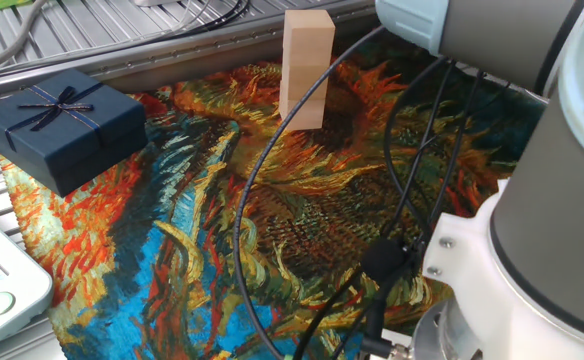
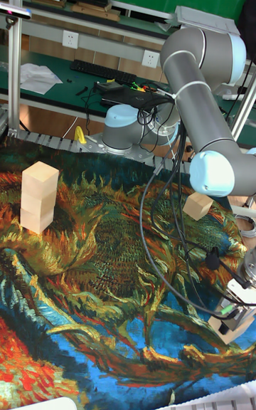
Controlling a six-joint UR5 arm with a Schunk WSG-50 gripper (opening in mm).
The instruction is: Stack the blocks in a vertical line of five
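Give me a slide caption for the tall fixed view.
UR5 arm over sunflower cloth; block stack left, loose block right.

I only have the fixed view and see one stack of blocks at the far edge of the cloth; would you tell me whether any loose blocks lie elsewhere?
Observer: Yes. In the tall fixed view a loose block lies on the cloth just below the arm's blue-capped joint, well apart from the stack.
Operator: Thank you. Are the jaws holding anything?
Observer: I cannot make out the jaws. A pale block-like shape shows at the lower right edge, partly hidden behind cables.
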